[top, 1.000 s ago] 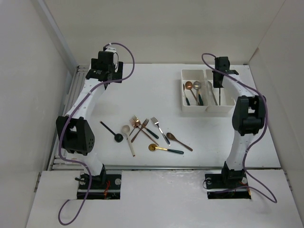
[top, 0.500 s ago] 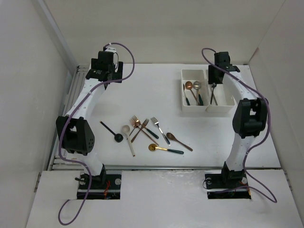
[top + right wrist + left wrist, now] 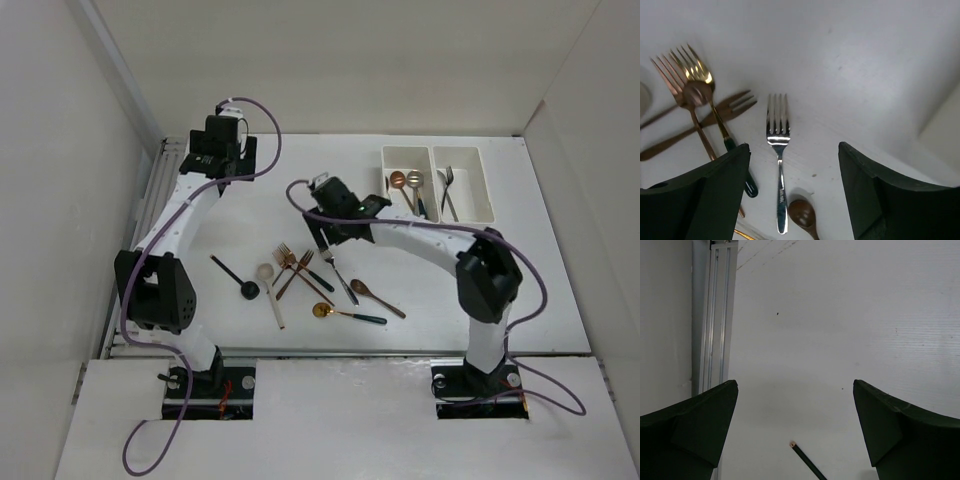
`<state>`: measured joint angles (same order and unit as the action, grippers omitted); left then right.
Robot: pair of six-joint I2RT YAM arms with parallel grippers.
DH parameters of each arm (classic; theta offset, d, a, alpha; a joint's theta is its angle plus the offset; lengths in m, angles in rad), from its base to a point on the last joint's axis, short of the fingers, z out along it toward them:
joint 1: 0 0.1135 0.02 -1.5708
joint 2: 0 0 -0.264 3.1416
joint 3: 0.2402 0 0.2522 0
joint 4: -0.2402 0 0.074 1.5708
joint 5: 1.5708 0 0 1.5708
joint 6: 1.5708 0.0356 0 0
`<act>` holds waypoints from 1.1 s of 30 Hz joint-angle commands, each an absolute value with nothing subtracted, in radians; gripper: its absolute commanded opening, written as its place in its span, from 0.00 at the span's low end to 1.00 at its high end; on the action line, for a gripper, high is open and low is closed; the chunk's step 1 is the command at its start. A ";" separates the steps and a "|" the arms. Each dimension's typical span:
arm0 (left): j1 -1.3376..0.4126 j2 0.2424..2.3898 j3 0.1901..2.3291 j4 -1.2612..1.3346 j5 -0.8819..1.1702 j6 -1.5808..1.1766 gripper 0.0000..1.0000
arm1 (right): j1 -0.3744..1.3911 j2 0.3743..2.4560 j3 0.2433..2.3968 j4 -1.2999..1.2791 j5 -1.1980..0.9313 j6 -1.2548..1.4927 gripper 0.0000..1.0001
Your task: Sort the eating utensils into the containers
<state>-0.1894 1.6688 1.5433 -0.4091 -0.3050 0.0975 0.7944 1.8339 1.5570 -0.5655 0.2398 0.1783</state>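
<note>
The right pincer (image 3: 792, 150) is hanging over the loose pile with its jaws standing apart and nothing in them. The silver fork (image 3: 778, 150) is lying flat on the worktop (image 3: 855, 60) right beneath the gap, tines pointing away from the pincer and handle running back under it. That line-up looks deliberate: the fingers are sitting either side of the slim neck, so a straight drop and squeeze should catch it across its narrow width.

Crowding is the worry here. Just to the pincer's left, a gold fork (image 3: 700, 75) with a dark handle is lying close by the left finger, tangled with a copper fork (image 3: 677, 85) and a darker fork (image 3: 720, 117) lying crosswise. A brown spoon (image 3: 801, 212) is sitting nearly against the silver handle's near end, so the descent may nudge a neighbour.

The containers (image 3: 434, 185) are waiting well off to the pincer's right, binned spoons (image 3: 405, 185) in one, binned forks (image 3: 447, 190) in the other, which is probably where this one is heading.

The left pincer (image 3: 795, 385) is idling wide open and empty over bare worktop, with only a dark handle tip (image 3: 802, 455) showing beneath it.
</note>
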 commanded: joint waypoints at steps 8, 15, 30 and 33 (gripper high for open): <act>-0.186 1.505 1.450 -0.342 -0.359 0.132 1.00 | 0.845 1.993 1.459 -0.568 0.173 0.285 0.68; -0.186 1.486 1.439 -0.331 -0.359 0.141 1.00 | 0.868 2.068 1.422 -0.534 0.173 0.295 0.45; -0.186 1.486 1.439 -0.331 -0.359 0.141 1.00 | 0.769 2.054 1.537 -0.502 0.156 0.284 0.00; -0.186 1.486 1.439 -0.331 -0.359 0.150 1.00 | 0.744 1.996 1.621 -0.492 0.146 0.250 0.00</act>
<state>-0.1883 1.5291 1.4471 -0.3622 -0.3424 0.1364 0.7696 2.0609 1.5185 -0.5182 0.1547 0.2787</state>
